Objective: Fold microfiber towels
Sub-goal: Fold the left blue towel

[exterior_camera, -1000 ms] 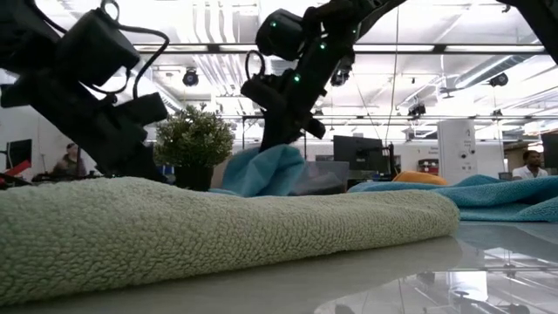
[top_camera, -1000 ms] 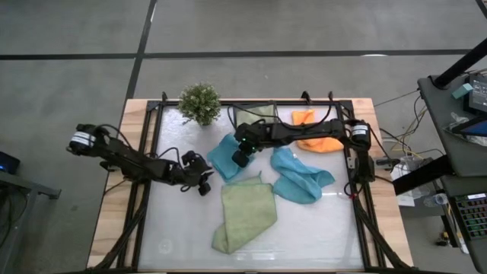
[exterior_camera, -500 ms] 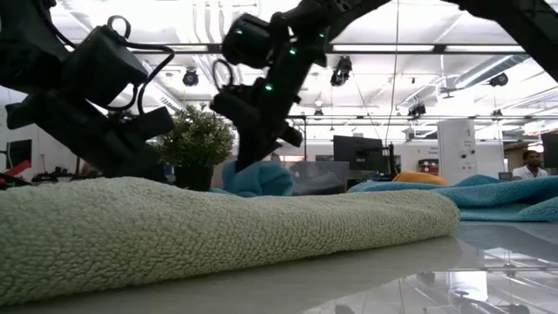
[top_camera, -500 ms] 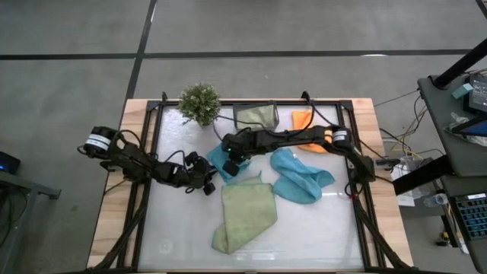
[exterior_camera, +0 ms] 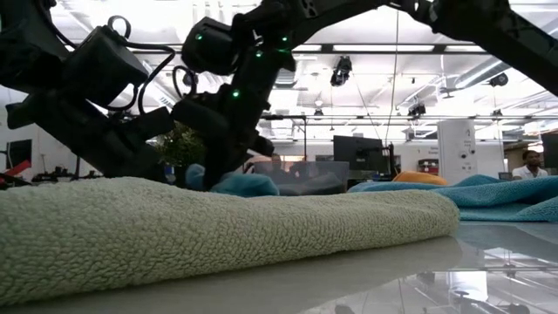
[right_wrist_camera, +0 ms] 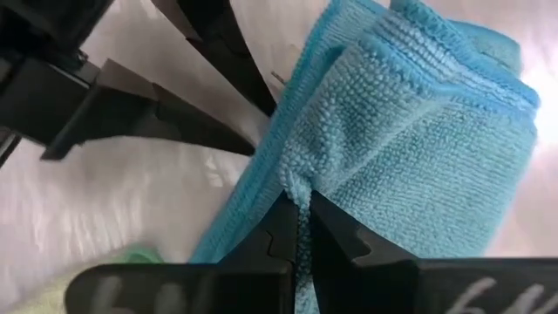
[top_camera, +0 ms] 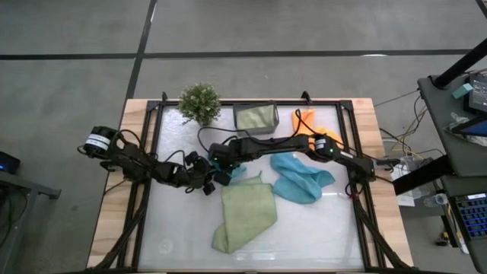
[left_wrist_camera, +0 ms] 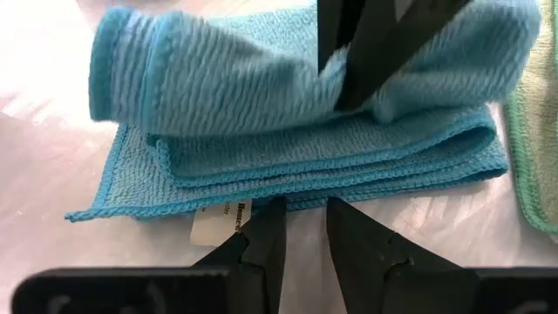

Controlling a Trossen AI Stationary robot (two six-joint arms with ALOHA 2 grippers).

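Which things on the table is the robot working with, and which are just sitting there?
For the job: blue towel pinched in the right claw; left claw beside it; other blue towel; green towel; orange towel.
Just sitting: plant; grey bin.

The right arm stretches low across the table, its gripper (right_wrist_camera: 301,228) pinched closed. The left gripper (left_wrist_camera: 303,228) faces it closely, fingers slightly parted.
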